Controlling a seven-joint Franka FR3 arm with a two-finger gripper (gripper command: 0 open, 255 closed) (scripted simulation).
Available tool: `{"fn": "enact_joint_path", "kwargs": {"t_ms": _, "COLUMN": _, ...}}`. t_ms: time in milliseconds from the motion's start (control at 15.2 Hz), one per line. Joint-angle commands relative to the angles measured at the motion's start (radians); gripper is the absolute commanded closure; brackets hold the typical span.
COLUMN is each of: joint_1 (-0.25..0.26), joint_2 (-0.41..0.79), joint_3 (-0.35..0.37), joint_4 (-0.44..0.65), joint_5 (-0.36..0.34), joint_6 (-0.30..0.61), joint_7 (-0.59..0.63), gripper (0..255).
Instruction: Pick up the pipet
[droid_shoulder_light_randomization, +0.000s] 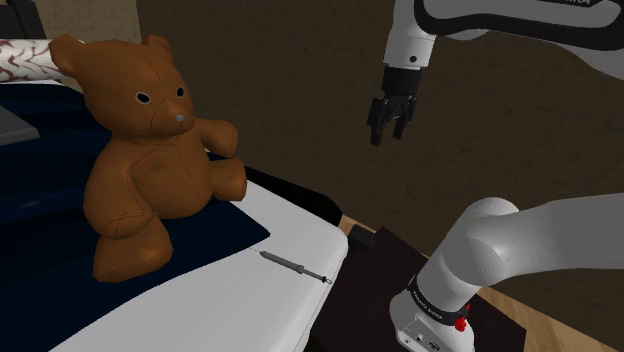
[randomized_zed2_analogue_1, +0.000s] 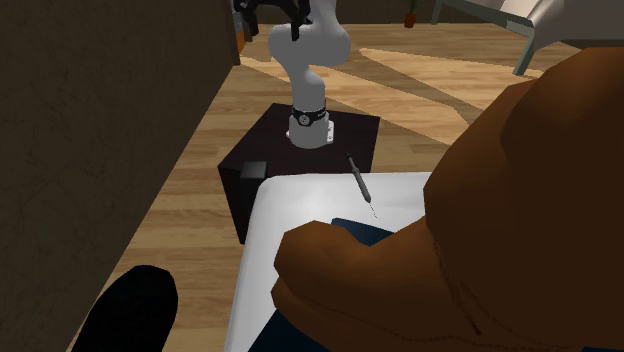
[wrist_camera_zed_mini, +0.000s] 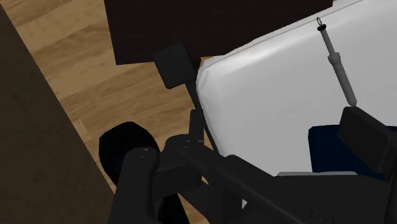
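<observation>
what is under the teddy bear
The teddy bear sits on a dark blue cover spread over a white surface. Whatever lies directly beneath its body is hidden.

Your pipet (droid_shoulder_light_randomization: 295, 268) is slim and grey, lying flat on the white bed (droid_shoulder_light_randomization: 230, 300), close to its corner.

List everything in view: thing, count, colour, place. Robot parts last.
teddy bear: one, brown, sitting on the blanket
blanket: one, dark blue, over the bed
bed: one, white, beside the stand
pipet: one, grey, lying on the bed's bare corner near the stand
floor: tan wood, around the stand
stand: one, dark box, under the arm
arm: one, white, dark joints
gripper: one, black, open, in the air, apart from the pipet
</observation>
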Motion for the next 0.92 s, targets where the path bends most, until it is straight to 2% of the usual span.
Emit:
{"fn": "enact_joint_path", "kwargs": {"t_ms": 0, "joint_1": 0.000, "joint_2": 0.000, "joint_3": 0.000, "joint_4": 0.000, "joint_5": 0.000, "joint_6": 0.000, "joint_7": 0.000, "gripper": 0}}
{"fn": "enact_joint_path", "kwargs": {"t_ms": 462, "joint_1": 0.075, "joint_2": 0.045, "joint_3": 0.070, "joint_4": -0.159, "joint_5": 0.064, "joint_6": 0.220, "joint_7": -0.017, "gripper": 0}}
{"fn": "enact_joint_path", "kwargs": {"t_ms": 858, "joint_1": 0.145, "joint_2": 0.136, "joint_3": 0.138, "joint_4": -0.256, "joint_5": 0.119, "joint_6": 0.423, "joint_7": -0.033, "gripper": 0}}
